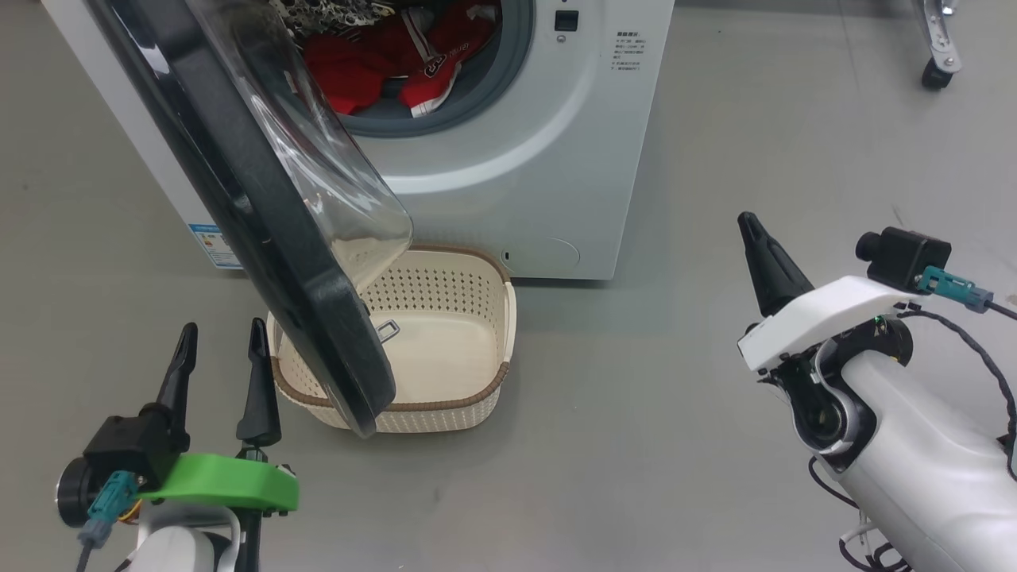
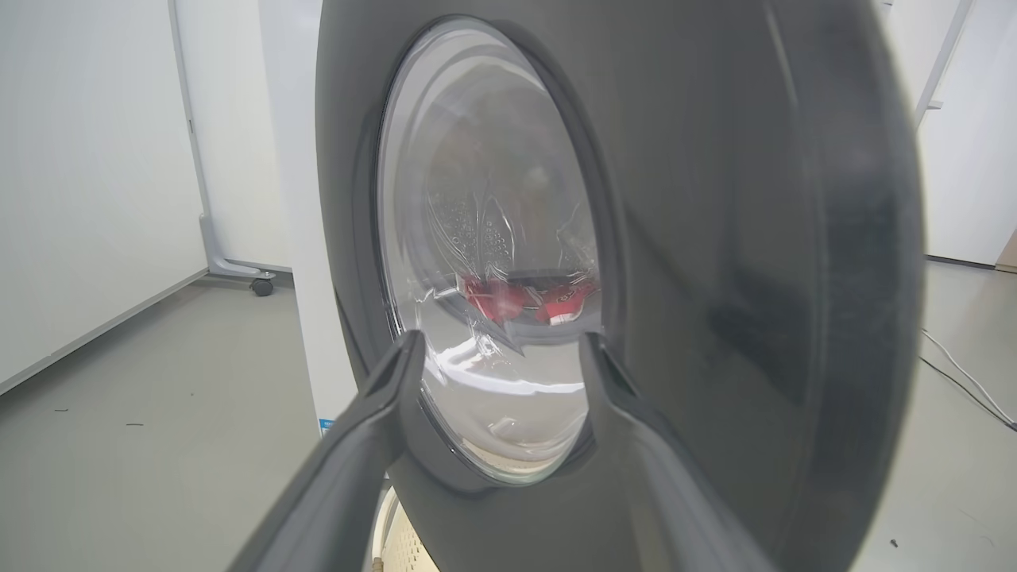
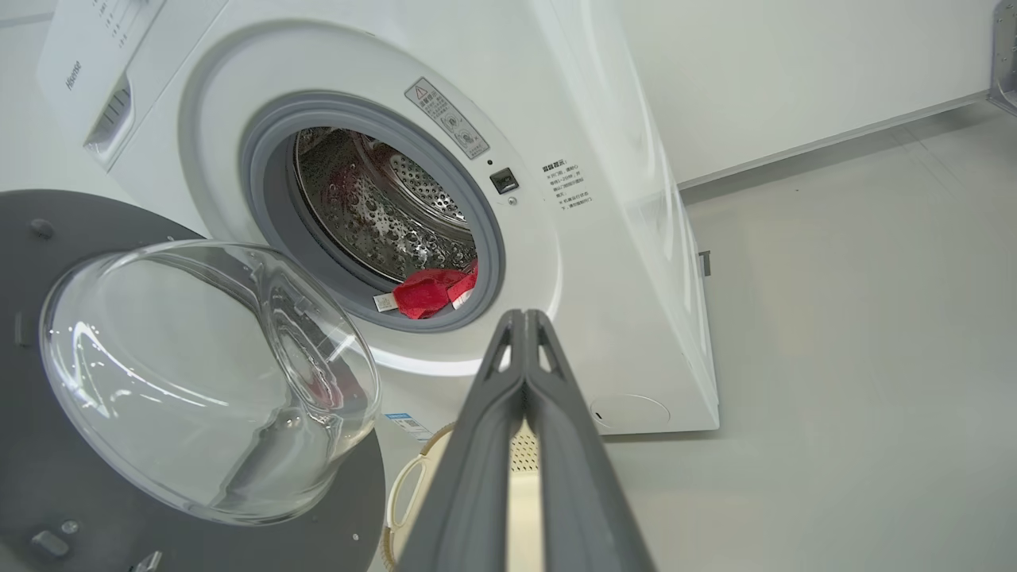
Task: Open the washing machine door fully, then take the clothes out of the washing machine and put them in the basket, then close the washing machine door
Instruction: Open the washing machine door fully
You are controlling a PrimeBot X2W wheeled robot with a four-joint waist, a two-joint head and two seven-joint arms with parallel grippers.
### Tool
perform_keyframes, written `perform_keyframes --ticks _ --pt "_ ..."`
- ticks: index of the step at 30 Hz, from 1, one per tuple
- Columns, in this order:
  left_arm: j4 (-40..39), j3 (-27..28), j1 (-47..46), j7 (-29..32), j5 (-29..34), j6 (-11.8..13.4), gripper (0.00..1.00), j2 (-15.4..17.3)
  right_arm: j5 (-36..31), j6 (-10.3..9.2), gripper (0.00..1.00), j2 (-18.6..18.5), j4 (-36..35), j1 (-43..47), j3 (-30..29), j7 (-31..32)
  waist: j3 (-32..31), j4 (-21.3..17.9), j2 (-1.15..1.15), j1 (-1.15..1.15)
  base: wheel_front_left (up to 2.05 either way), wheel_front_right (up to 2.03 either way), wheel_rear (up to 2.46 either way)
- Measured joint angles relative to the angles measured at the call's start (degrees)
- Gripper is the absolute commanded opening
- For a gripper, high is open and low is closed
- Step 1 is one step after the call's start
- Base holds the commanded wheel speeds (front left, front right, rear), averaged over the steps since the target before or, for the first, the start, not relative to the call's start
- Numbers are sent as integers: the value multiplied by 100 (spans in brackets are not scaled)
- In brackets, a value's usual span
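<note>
Washing machine door swung open over the basket, just right of the left hand (spread wide, holding nothing), red clothes inside the washing machine beyond, right hand pinched shut, empty, well apart.

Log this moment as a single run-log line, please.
door swung open | clothes in washing machine | basket empty | left pincer open, facing door | right pincer shut, empty

Door: glossy black plastic rim; window clear, smooth glass. Washer: smooth white gloss shell. Drum: shiny dimpled steel. Clothes, at its 5 o'clock: soft red cloth. Basket: matt cream perforated plastic, brown woven-look rim.
</note>
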Motion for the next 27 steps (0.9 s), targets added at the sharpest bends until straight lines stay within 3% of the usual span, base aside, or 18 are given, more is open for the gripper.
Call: perform_keyframes --ticks 9,16,27 --pt "-27 257 129 0 35 0 100 1 -1078 -449 0 -222 -2 327 90 135 -150 -206 0 0 0 0 0" --pt "-59 276 186 0 45 -9 100 0 -2025 -837 0 -293 -409 594 -649 162 -188 -329 0 0 0 0 0" --pt "-80 339 199 0 45 -56 100 2 -3072 -1027 0 -44 -1016 1499 -1346 162 -168 -433 0 0 0 0 0"
